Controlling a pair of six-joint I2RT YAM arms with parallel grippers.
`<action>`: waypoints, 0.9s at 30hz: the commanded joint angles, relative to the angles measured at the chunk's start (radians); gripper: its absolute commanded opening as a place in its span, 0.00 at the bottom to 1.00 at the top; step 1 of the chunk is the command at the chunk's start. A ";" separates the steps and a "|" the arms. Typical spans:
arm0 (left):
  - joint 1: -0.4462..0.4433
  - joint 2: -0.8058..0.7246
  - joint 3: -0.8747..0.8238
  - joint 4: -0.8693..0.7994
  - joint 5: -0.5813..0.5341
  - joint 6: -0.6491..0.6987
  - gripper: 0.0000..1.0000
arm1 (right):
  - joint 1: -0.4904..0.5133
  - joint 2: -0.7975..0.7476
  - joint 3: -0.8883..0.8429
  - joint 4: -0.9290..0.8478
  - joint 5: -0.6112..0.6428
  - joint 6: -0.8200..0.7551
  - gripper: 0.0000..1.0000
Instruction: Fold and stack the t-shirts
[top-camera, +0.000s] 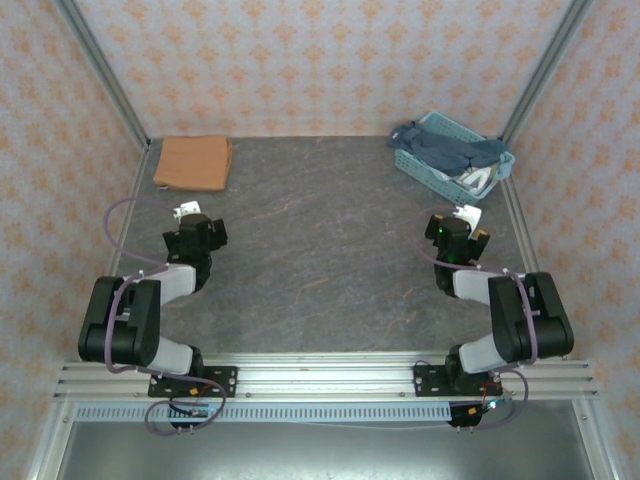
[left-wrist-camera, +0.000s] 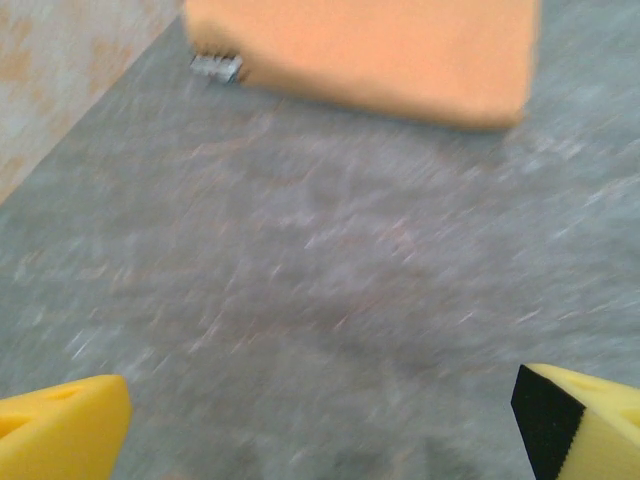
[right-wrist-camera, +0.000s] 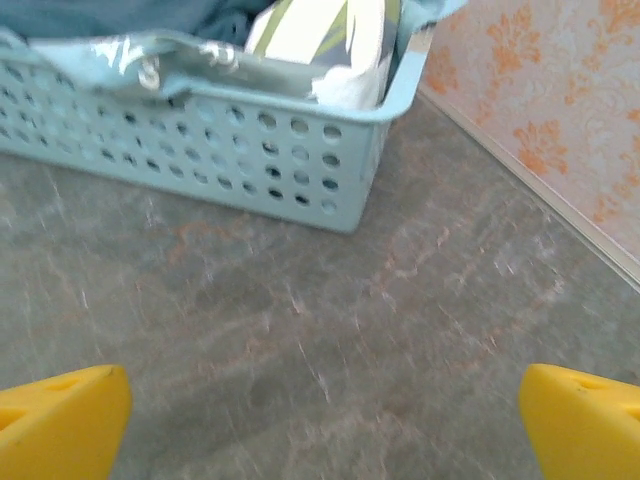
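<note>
An orange-brown t-shirt (top-camera: 193, 162) lies folded flat at the far left corner of the table; its near edge (left-wrist-camera: 370, 50) crosses the top of the left wrist view. A dark blue t-shirt (top-camera: 445, 148) and a white one (top-camera: 478, 177) are heaped in a light-blue basket (top-camera: 430, 172) at the far right, with the dark blue cloth over the rim. My left gripper (top-camera: 197, 232) hangs open over bare table, short of the orange-brown shirt. My right gripper (top-camera: 455, 235) is open too, just in front of the basket (right-wrist-camera: 220, 150), with nothing between its yellow fingertips (right-wrist-camera: 60, 420).
Metal frame posts and patterned walls close in the table on the left, back and right. The grey marbled tabletop (top-camera: 330, 260) stretches between the two arms. A small whitish label sticks out at the orange shirt's left corner.
</note>
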 joint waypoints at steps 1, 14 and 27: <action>-0.005 -0.041 -0.137 0.304 0.020 0.024 1.00 | -0.016 0.062 -0.082 0.283 -0.065 -0.022 0.99; -0.056 0.063 -0.050 0.258 -0.028 0.072 1.00 | -0.016 0.056 -0.016 0.143 -0.034 -0.005 0.99; -0.063 0.063 -0.050 0.252 -0.038 0.076 1.00 | -0.016 0.059 -0.011 0.137 -0.038 -0.005 0.99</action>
